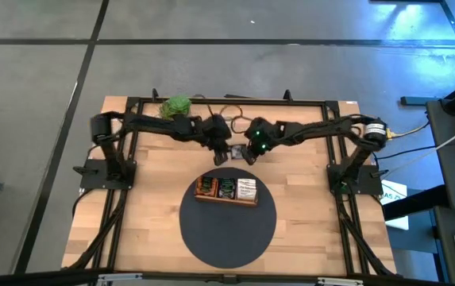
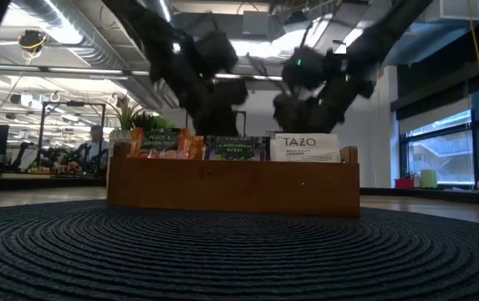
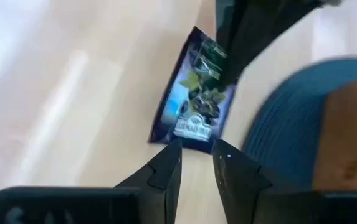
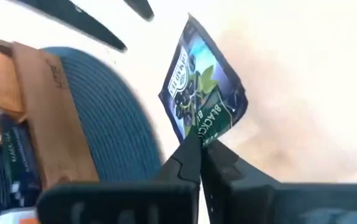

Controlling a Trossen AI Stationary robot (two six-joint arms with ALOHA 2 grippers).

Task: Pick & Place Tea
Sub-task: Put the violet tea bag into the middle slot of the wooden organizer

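Note:
A dark purple-blue tea packet [image 4: 200,87] hangs in the air between my two grippers, just beyond the far side of the brown wooden tray [image 1: 227,199]; in the high view the packet [image 1: 236,150] shows as a small patch. My right gripper [image 4: 201,142] is shut on it. My left gripper [image 3: 197,163] is open, its fingertips standing either side of the packet's [image 3: 194,102] opposite edge; I cannot tell whether they touch. The tray [image 2: 231,186] holds upright packets in orange, dark green and white. My right gripper pinches the packet by one corner [image 4: 210,127] between its two shut fingers, at their free ends. The fingers come slanting down from the table's right. The packet stands out beyond the fingertips, tilted and off the table, its printed face toward the wrist camera.
The tray sits on the far part of a dark round woven mat [image 1: 227,226] on the wooden table [image 1: 140,214]. A small green potted plant [image 1: 176,106] stands at the far edge behind the left arm. Bare wood lies left and right of the mat.

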